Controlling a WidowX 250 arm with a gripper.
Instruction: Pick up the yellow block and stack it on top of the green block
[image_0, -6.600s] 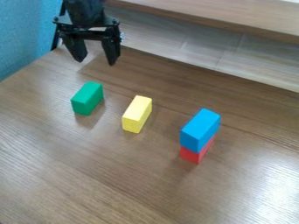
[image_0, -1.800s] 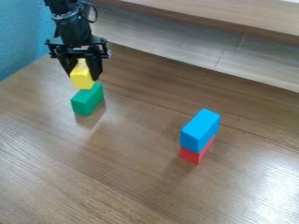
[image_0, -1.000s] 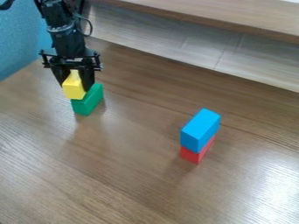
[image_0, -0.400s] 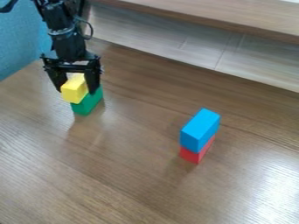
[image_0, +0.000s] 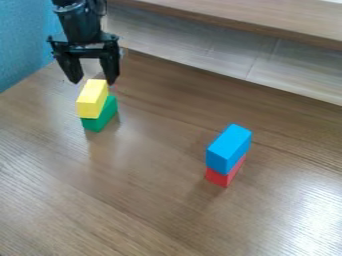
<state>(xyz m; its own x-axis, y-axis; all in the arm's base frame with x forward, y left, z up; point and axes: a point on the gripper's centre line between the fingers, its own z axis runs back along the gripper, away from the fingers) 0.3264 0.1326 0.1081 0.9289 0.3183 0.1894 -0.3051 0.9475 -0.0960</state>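
The yellow block (image_0: 91, 100) lay on top of the green block (image_0: 100, 117), near the bench's (image_0: 153, 200) far left; just above it your pincer (image_0: 93, 81) hung with its fingers wide, holding nothing, while well apart to the right the blue block (image_0: 228, 148) sat on the red block (image_0: 226, 173)

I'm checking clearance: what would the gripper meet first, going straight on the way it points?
Probably the yellow block, which rests on the green block. It appears just below the open gripper, though the depth is unclear.
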